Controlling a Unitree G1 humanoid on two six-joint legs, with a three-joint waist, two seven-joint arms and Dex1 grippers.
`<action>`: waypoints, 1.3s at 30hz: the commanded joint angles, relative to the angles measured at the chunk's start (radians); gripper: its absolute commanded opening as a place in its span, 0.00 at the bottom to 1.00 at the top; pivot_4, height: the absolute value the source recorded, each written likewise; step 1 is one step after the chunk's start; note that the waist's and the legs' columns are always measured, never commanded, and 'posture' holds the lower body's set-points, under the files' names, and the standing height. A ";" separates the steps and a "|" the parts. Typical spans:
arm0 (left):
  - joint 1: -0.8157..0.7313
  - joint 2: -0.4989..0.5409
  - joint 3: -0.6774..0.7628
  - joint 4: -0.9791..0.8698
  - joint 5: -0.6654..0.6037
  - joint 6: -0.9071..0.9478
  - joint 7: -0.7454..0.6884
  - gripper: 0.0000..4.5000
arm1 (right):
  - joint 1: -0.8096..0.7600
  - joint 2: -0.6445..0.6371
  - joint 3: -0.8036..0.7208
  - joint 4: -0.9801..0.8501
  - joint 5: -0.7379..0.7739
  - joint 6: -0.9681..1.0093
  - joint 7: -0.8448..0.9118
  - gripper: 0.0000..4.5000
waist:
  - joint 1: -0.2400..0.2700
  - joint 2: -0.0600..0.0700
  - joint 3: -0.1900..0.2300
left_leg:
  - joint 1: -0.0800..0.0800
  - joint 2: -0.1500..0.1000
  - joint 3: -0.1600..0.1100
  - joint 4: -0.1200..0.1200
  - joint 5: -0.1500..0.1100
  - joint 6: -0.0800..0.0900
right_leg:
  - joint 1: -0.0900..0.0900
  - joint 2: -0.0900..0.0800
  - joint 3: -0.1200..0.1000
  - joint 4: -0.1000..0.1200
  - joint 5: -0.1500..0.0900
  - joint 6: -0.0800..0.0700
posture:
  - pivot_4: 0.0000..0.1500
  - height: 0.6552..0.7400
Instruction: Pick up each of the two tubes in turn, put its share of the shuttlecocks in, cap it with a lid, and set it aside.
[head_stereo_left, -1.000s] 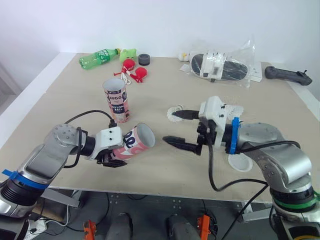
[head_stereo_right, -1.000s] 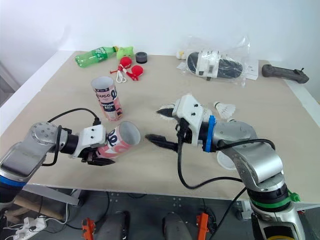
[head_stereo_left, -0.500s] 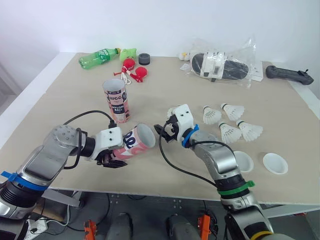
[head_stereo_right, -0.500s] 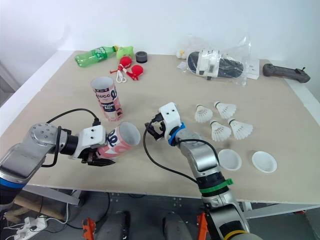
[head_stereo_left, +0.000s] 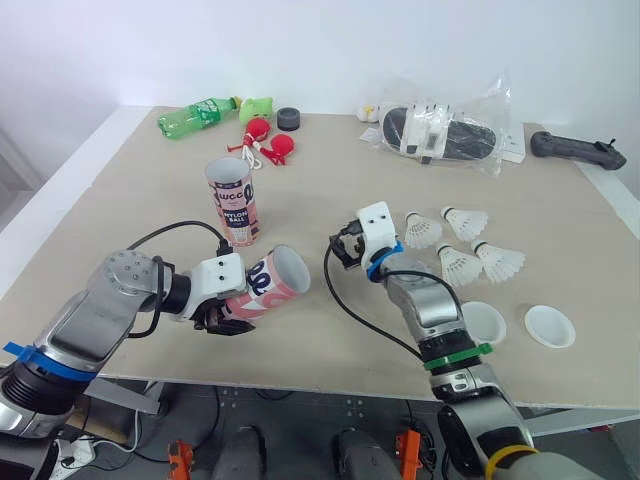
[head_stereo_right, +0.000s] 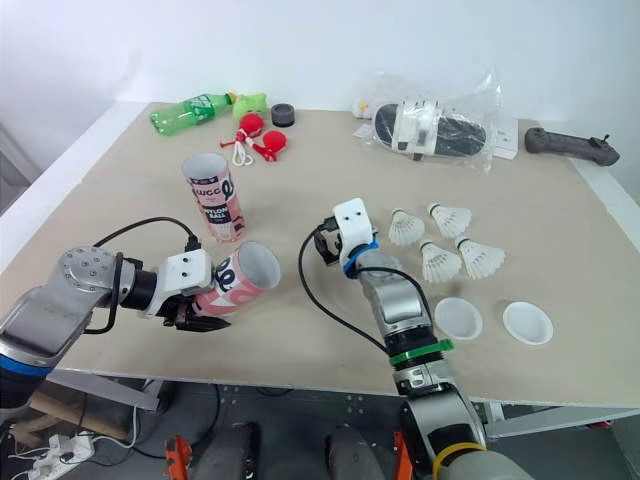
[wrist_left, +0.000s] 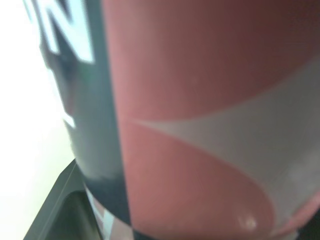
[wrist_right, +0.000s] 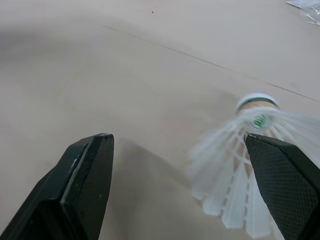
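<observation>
Tube (head_stereo_left: 270, 285), glossy pink cylinder, pinched by left end effector (head_stereo_left: 224, 319); right end effector (wrist_right: 178, 139) spread beside feathery shuttlecock (wrist_right: 245, 150), perhaps touching.

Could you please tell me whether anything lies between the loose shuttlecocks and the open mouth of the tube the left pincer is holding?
Only the right pincer itself, open, lies between the shuttlecocks and the held tube in the left pincer. The second tube stands upright farther back, off that line.
</observation>
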 joint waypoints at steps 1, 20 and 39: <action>0.031 -0.023 -0.057 0.040 0.011 -0.021 0.002 0.67 | -0.048 0.016 -0.021 0.035 -0.009 -0.057 -0.015 0.99 | 0.000 0.000 0.000 | 0.000 0.000 0.000 0.000 0.000 0.001 | 0.000 0.000 0.000 0.000 0.000 -0.001 | 1.00 1.00; 0.052 -0.037 -0.046 0.048 0.021 -0.044 0.012 0.67 | -0.121 0.066 -0.054 0.260 -0.036 -0.194 -0.067 0.02 | -0.002 0.003 -0.002 | 0.001 0.000 0.001 0.000 0.005 0.005 | 0.002 -0.001 -0.001 0.000 0.003 -0.002 | 1.00 1.00; 0.042 -0.044 -0.060 0.050 0.022 -0.033 -0.001 0.67 | 0.005 -0.590 0.014 -0.763 0.338 0.107 0.875 0.02 | 0.004 0.010 -0.001 | 0.000 0.001 0.005 -0.003 0.005 0.004 | 0.001 -0.004 -0.002 -0.001 -0.002 -0.003 | 1.00 1.00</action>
